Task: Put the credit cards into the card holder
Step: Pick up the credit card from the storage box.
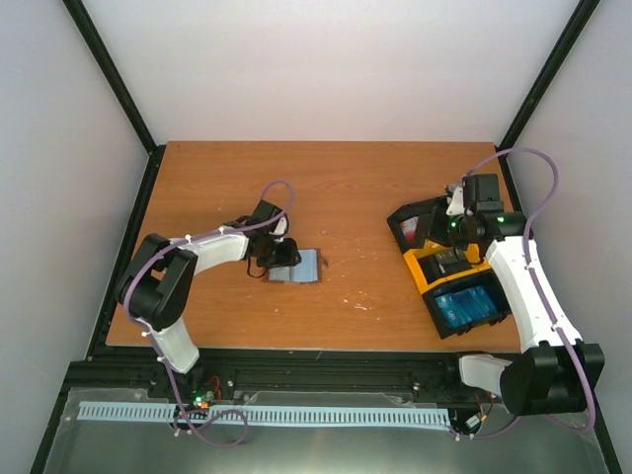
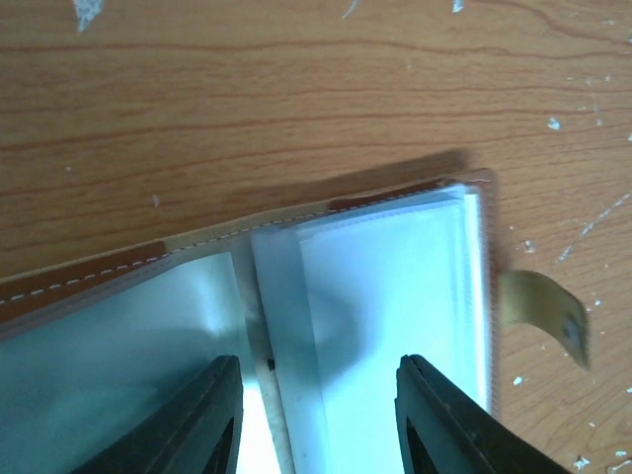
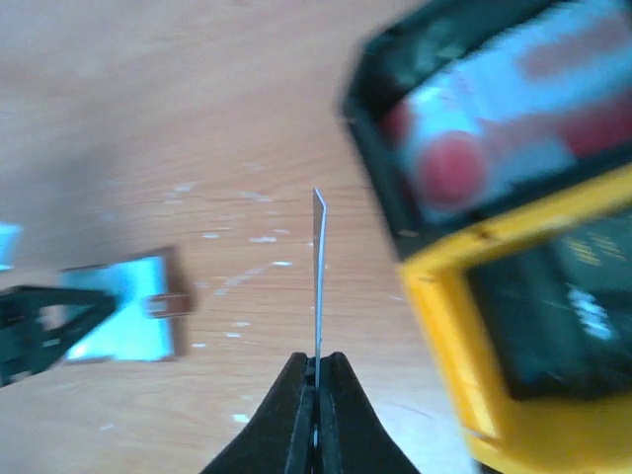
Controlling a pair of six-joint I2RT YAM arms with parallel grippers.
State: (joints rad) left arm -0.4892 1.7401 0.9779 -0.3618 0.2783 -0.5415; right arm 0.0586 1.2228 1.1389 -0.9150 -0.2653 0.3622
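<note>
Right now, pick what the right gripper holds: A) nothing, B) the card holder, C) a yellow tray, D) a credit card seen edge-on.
D: in the right wrist view the right gripper is shut on a thin credit card standing edge-on.

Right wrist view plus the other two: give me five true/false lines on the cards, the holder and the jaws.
1. The right gripper has its jaws shut on a card seen edge-on. True.
2. The card holder is folded shut. False: it lies open on the table, pale inside facing up.
3. The left gripper has its jaws apart over the open card holder. True.
4. The blue cards lie farthest from the robot. False: they are the nearest stack; the red and white cards are farthest.
5. The held card sits inside the card holder. False: it is in the air beside the stacks, well apart from the holder.
</note>
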